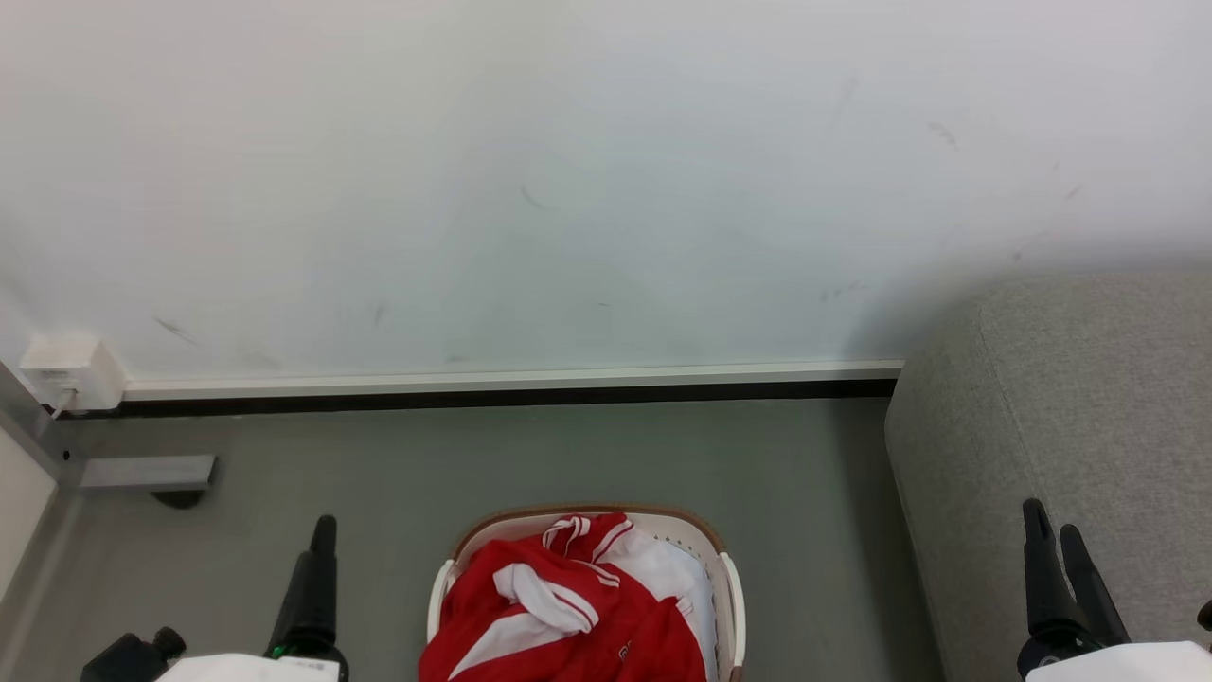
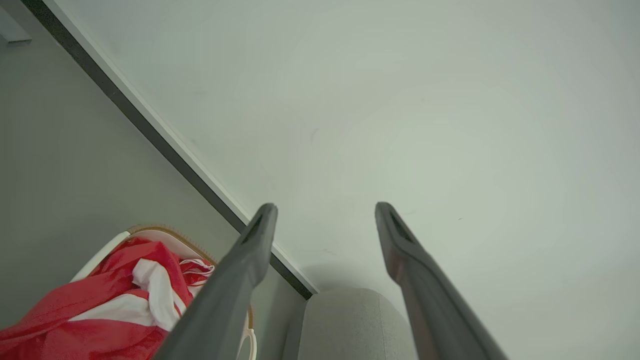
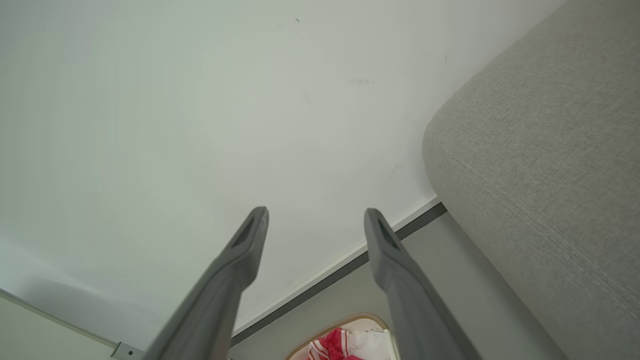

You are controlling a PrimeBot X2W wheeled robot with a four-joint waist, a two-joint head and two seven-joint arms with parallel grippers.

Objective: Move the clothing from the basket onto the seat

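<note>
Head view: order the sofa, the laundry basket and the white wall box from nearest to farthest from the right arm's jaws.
From the right gripper, jaws open:
1. Sofa: right side; the gripper shows against it.
2. Basket: bottom centre, on the floor to the gripper's left.
3. White wall box: far left, low on the wall.

Basket on the floor straight ahead of me, seat off to its right.

The clothing [image 1: 568,616] lies heaped in the basket [image 1: 587,511], which stands on the floor [image 1: 473,455] between my left hand [image 2: 325,212] and my right hand [image 1: 1051,521]. The seat [image 1: 1070,398] stands right of the basket, apart from it, back by the wall [image 1: 568,189]. The wall runs behind everything.
</note>
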